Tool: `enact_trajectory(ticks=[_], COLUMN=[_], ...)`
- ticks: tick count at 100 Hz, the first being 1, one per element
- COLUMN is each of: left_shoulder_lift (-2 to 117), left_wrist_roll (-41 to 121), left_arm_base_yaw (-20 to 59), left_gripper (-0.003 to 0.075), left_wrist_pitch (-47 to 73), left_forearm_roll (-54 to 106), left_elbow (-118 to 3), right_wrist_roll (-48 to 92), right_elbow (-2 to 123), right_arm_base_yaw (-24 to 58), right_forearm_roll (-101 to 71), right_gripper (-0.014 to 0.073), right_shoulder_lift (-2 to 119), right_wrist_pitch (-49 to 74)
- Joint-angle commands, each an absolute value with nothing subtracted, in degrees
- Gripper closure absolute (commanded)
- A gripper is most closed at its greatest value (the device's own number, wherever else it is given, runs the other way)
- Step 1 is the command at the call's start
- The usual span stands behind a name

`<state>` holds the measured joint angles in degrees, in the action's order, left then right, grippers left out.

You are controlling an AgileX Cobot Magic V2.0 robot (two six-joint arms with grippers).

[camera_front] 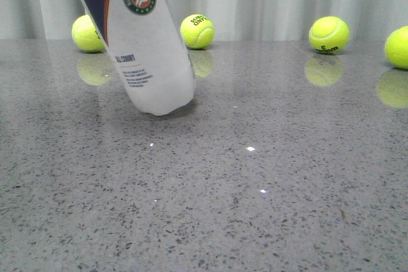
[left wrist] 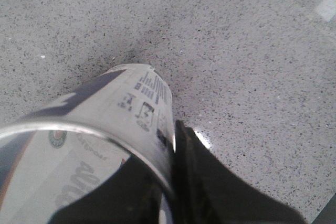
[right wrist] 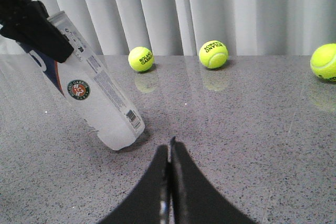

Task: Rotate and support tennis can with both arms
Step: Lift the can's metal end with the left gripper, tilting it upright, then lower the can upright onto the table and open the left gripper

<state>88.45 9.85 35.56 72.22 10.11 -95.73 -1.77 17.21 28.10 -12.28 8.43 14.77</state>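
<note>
The left end effector (right wrist: 29,22) is clamped on the upper end of the tilted tennis can (camera_front: 143,42), whose base rests on the desk (camera_front: 268,189). The right end effector (right wrist: 169,148) has its fingers together, well above the desk.

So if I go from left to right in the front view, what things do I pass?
Ball → tennis can → ball → ball → ball at the right edge.

One tennis can (camera_front: 143,42); four tennis balls (camera_front: 197,31)
</note>
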Motion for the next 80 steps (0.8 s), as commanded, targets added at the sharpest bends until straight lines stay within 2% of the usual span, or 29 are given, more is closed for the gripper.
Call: enact_trajectory(ticks=[1,13,19,29,46,55,80], left_shoulder_lift=[86.67,86.77,86.90,87.57,90.25,92.35,97.74], left_wrist_roll=[10.53,10.63,10.63,10.63,10.63,10.63,10.63], left_arm_base_yaw=[36.01,36.01,36.01,36.01,36.01,36.01,36.01], left_gripper=[0.0738,0.0734,0.0706,0.0608,0.0393,0.0316,0.0297], left_wrist_pitch=[73.21,73.21,73.21,72.91,70.26,69.70,68.78], left_forearm_roll=[10.99,11.09,11.09,11.35,12.75,13.64,14.70], left_elbow=[-97.53,-97.53,-97.53,-98.80,-102.78,-105.08,-111.61], right_wrist_roll=[-1.60,-1.60,-1.60,-1.60,-1.60,-1.60,-1.60], right_elbow=[18.64,18.64,18.64,18.64,18.64,18.64,18.64], right_arm_base_yaw=[27.81,27.81,27.81,27.81,27.81,27.81,27.81], right_forearm_roll=[-12.30,-12.30,-12.30,-12.30,-12.30,-12.30,-12.30], right_gripper=[0.0654,0.0654,0.0654,0.0654,0.0654,0.0654,0.0654], right_shoulder_lift=[8.92,8.92,8.92,8.92,8.92,8.92,8.92], right_wrist_pitch=[9.77,9.77,9.77,9.77,9.77,9.77,9.77])
